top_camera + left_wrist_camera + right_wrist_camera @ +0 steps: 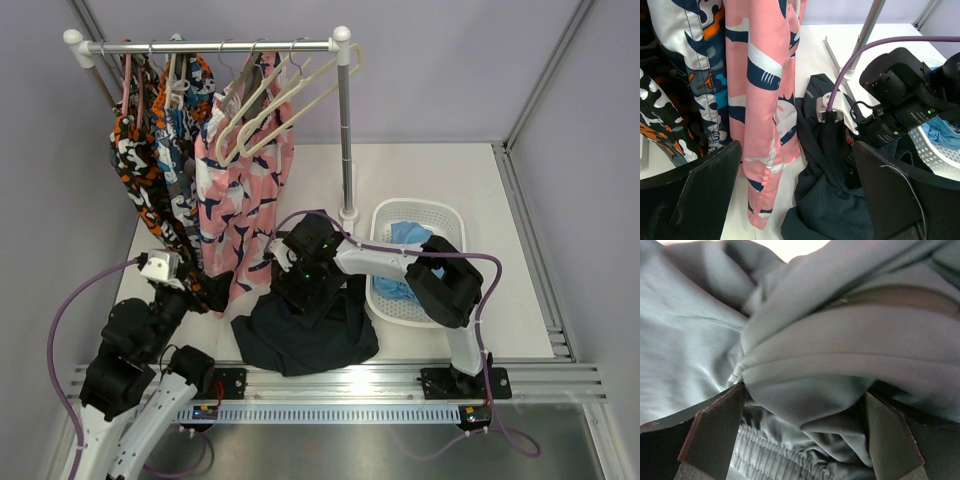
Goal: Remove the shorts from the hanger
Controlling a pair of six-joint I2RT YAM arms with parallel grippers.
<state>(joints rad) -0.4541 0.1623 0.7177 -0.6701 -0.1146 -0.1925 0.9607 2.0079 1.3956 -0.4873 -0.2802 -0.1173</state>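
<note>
The dark navy shorts [305, 340] lie crumpled on the table in front of the rack; they also show in the left wrist view [840, 200]. The light sky-blue shorts [408, 243] lie in the white basket [450, 225]. My right gripper [302, 298] presses down into the navy shorts. In its wrist view its jaws [805, 392] stand wide apart with a thick fold of the cloth [830, 365] filling the gap. My left gripper [203, 287] is open and empty at the hem of the hanging garments, left of the navy shorts [796, 145].
A clothes rack [345, 120] stands at the back with a pink patterned garment [245, 190], orange-black-white patterned garments [150, 170] and empty cream hangers [275, 100]. The pink garment hangs just in front of my left gripper [755, 100]. The rack's foot [349, 213] is beside the basket.
</note>
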